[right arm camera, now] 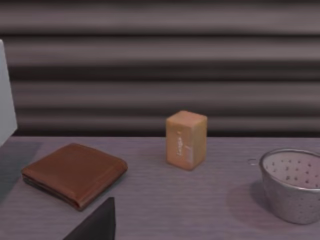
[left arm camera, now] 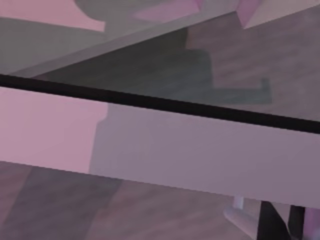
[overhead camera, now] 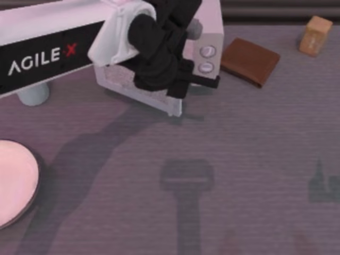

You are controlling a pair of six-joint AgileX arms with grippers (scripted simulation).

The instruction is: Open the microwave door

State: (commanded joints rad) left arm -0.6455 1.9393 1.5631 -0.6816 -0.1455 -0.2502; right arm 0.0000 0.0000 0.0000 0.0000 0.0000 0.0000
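The white microwave stands at the back of the table, its two silver knobs on a narrow panel. The microwave door, with a speckled grey window, stands swung out at an angle, its free edge toward the table's front. My left arm reaches across from the left, and my left gripper is shut on the door at that free edge. In the left wrist view the door's white edge fills the frame, with dark fingers beside it. My right gripper is parked, out of the top view.
A brown wallet lies right of the microwave, and a tan box stands farther right. A metal colander sits right of the box. A pink plate rests at the left edge. A pale cylinder stands under my left arm.
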